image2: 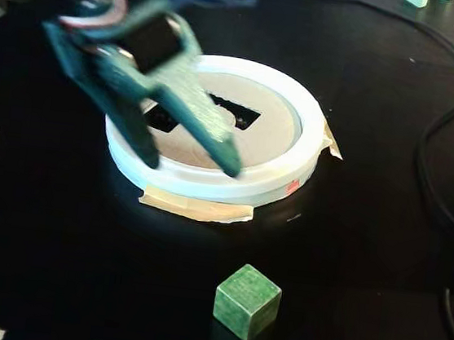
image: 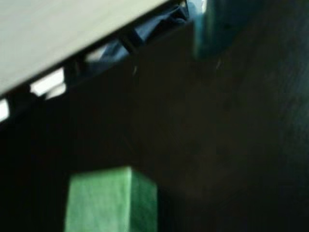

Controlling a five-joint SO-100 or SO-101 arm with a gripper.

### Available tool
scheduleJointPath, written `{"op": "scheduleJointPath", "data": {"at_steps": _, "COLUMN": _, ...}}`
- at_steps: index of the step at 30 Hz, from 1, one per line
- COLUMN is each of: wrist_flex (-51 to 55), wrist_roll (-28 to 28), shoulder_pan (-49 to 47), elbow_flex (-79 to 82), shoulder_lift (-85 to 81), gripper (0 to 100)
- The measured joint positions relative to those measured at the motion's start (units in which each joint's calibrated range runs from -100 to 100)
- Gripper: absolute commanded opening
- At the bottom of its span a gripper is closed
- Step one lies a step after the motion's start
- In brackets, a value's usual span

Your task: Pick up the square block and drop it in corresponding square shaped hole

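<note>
In the fixed view, on the left, the gripper [image2: 193, 166] hangs over the near-left part of the white ring [image2: 299, 113], its two teal fingers spread apart with nothing between them. Their tips sit in front of the tan disc [image2: 272, 130], so they look to be above it rather than touching it. Just right of the fingers, the square hole [image2: 242, 113] shows as a dark cutout in the disc; a second dark opening behind the fingers is mostly covered. Strips of tape [image2: 196, 208] hold the ring to the black table [image2: 364, 259]. Further right and nearer the camera, the green block [image2: 246, 301] sits alone on the table, well apart from the ring and clear of the gripper. A black cable [image2: 442, 121] loops along the right side.

The step in hand looks like the approach: the block is not yet grasped. The next move calls for bringing the open fingers toward the camera and to the right in this view, then lowering them so they straddle the block squarely before closing.

The wrist view is dark and blurred. The block [image: 111, 200] is cut off by the bottom edge at lower left, and a teal shape at top right is likely a finger, though it is hard to be sure. The arm's upper part is blurred in the fixed view.
</note>
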Motion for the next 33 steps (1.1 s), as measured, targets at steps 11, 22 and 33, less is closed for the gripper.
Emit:
{"op": "scheduleJointPath", "data": {"at_steps": 11, "wrist_flex": 0.0, "wrist_roll": -0.15, "shoulder_pan": 0.1, "elbow_flex": -17.67, "shoulder_lift": 21.58, "gripper": 89}}
{"op": "scheduleJointPath", "data": {"at_steps": 22, "wrist_flex": 0.0, "wrist_roll": -1.17, "shoulder_pan": 0.1, "elbow_flex": -27.43, "shoulder_lift": 34.69, "gripper": 89}}
{"op": "scheduleJointPath", "data": {"at_steps": 33, "wrist_flex": 0.0, "wrist_roll": -1.17, "shoulder_pan": 0.1, "elbow_flex": -30.55, "shoulder_lift": 41.37, "gripper": 88}}
